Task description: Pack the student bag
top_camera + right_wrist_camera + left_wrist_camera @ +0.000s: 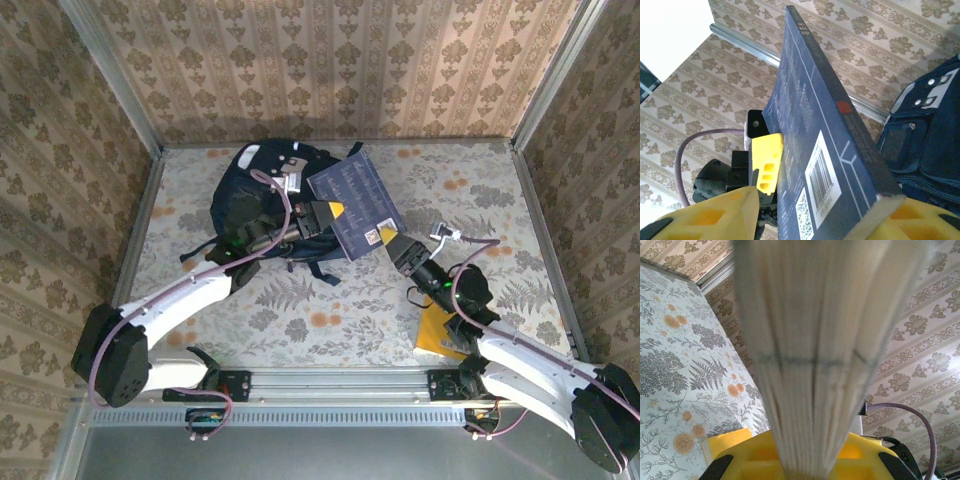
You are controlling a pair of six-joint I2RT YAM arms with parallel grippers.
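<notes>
While my left gripper [330, 212] is pinched tight on the left edge of the book [355, 195], my right gripper [393, 243] stands around its near right corner; I cannot tell if it presses. The student bag [245, 195], soft navy fabric, lies far and left of centre, just beside the book. I judge this a handover in the air. Next, the flat, stiff, glossy book must pass to my right gripper.

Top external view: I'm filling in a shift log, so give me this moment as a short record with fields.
book: dark navy, held off the table
student bag: on the table, behind the book
left tool: shut on the book's page edge
right tool: straddles the book's other end, grip unclear
yellow flat item: on the table beside the right arm
</notes>
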